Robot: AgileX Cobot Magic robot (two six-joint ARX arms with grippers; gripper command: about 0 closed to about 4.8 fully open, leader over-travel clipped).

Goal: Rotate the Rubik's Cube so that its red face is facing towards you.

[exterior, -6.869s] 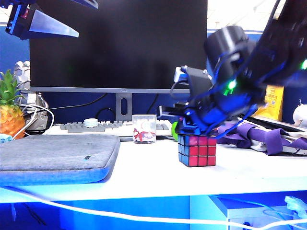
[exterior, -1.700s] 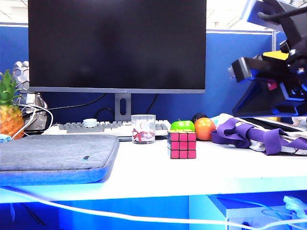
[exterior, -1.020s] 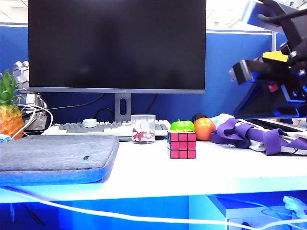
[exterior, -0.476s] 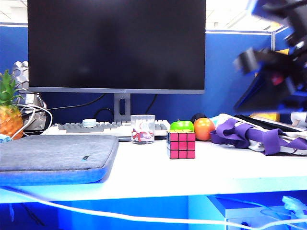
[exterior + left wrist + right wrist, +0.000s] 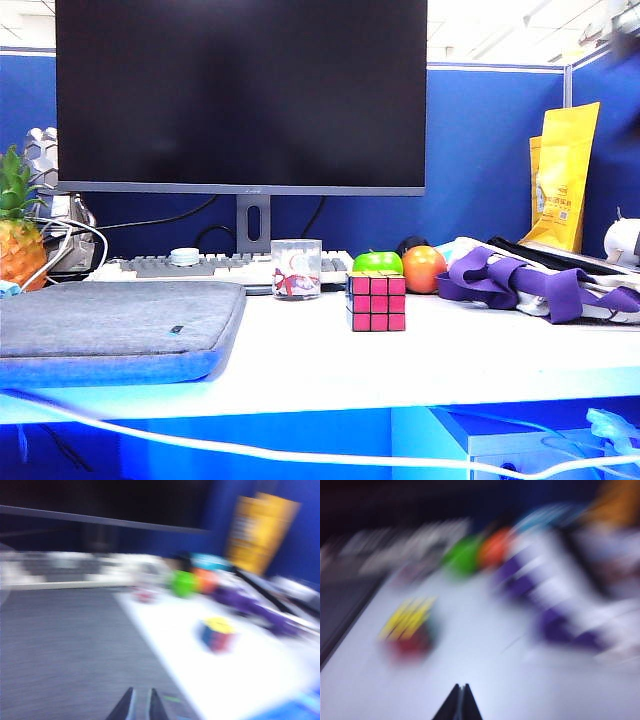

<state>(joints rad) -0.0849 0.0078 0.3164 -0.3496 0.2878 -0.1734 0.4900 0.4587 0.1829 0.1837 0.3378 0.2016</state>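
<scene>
**Cube sat alone, red side out**

The Rubik's Cube [image 5: 377, 302] stood on the white desk [image 5: 330, 365], its red face [image 5: 379, 303] toward the exterior camera. A green apple [image 5: 377, 262] sat at its twelve o'clock, an orange [image 5: 423, 268] at one o'clock, a glass cup [image 5: 297, 268] at ten. The left end effector [image 5: 139, 707] hung over the grey sleeve [image 5: 115, 325], tips nearly together, empty. The right end effector [image 5: 461, 702] was pressed together above the desk, holding nothing.

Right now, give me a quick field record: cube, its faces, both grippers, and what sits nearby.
cube: Rubik's Cube stands free on the white table
red face: red face turned to the exterior camera
top face: yellow
left gripper: left gripper nearly shut, empty, over the grey sleeve
right gripper: right gripper shut, empty, above the table
nearby: green apple, orange, glass cup behind the cube
</scene>
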